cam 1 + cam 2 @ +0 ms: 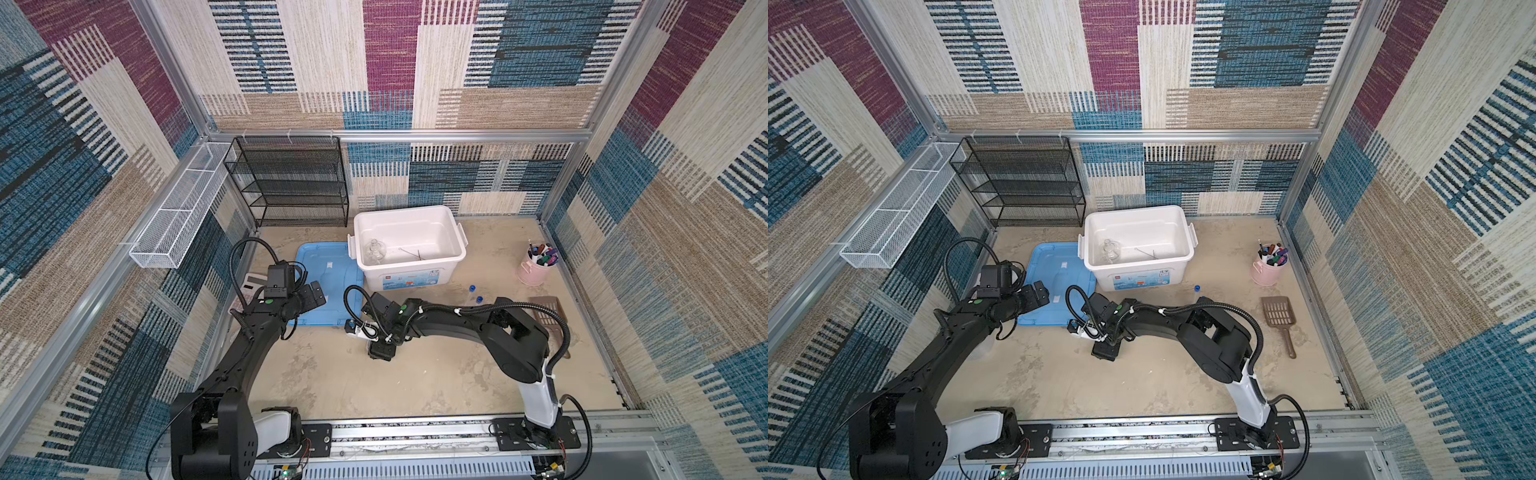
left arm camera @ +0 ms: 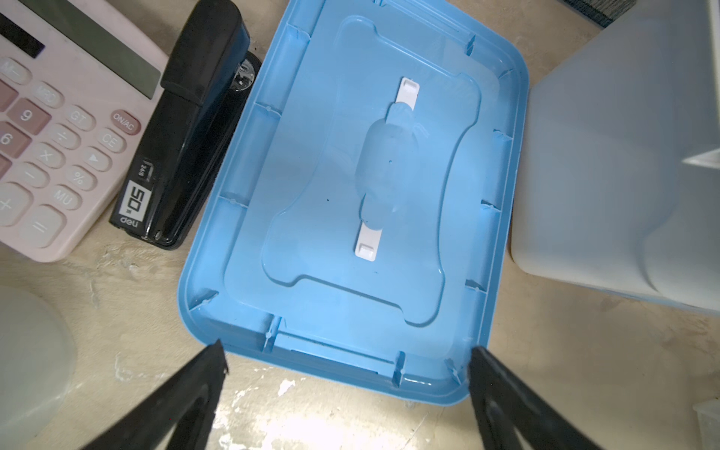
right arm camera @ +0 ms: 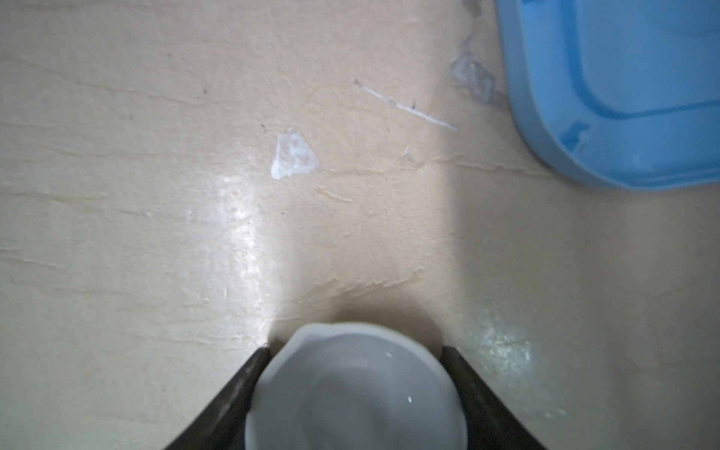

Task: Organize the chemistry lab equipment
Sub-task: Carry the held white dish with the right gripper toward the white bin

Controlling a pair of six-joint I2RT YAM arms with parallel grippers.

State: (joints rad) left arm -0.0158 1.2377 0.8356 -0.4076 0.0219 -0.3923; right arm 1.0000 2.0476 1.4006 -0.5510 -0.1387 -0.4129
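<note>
The round white dish [image 3: 356, 389] is seated upright on the scuffed beige tabletop [image 3: 156, 233] near the blue lid's [image 3: 623, 97] corner. Its spout is directed away from the flanking right gripper [image 3: 354, 348]; clamping cannot be told. The left gripper [image 2: 346, 350] is spread wide. The walls [image 1: 395, 62] are woven-patterned.

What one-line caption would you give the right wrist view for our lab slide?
White dish on the table, between the right hand's fingers; blue lid nearby.

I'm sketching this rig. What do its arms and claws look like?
Both the left arm and right arm are black with a white base link, corrugated black cable and a green dot near the wrist. The left claw and right claw have black tapered fingers.
</note>
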